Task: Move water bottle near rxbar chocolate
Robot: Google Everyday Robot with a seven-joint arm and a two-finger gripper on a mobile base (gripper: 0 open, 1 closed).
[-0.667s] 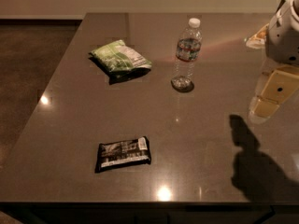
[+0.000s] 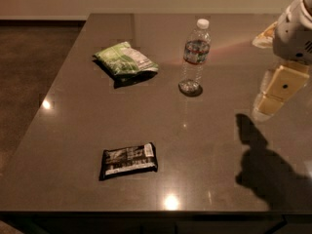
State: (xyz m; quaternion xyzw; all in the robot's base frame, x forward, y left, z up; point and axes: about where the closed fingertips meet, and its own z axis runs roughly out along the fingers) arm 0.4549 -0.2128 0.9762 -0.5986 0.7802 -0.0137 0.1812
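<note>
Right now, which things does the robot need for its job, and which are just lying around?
For the job:
water bottle, standing upright
rxbar chocolate, lying flat in front
hand, raised at the far right

Just lying about:
green snack bag, left of the bottle

The water bottle (image 2: 195, 57) stands upright (well apart from the rxbar chocolate (image 2: 128, 161)), gripper (image 2: 271, 99) far right.

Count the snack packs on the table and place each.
2. The green-and-white snack bag lies at the back left, the rxbar chocolate near the front edge. The gripper hovers at right. None seem hidden.
</note>
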